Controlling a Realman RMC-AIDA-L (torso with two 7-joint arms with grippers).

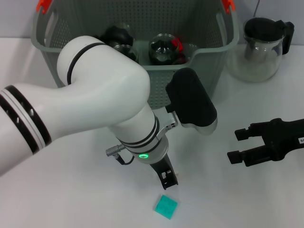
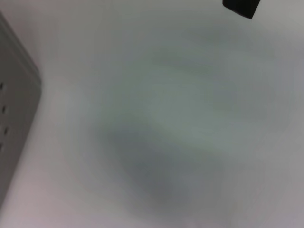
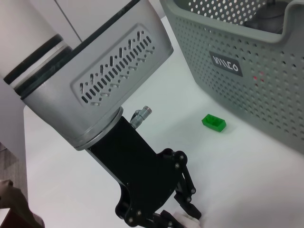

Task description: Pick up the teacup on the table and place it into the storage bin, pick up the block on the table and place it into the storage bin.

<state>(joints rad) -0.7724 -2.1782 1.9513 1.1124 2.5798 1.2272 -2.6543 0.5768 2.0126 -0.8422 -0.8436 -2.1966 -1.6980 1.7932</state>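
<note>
Block lies flat on the white surface, just in front of the left hand, whose grip I cannot tell. Behind stands the storage bin, dark glassware inside. Right hand hovers released, well apart, near a glass teapot.

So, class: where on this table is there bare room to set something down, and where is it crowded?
Bare: the table beside the left tool, and the strip between the right tool and teapot. Crowded: the storage bin, full of dark items.
</note>
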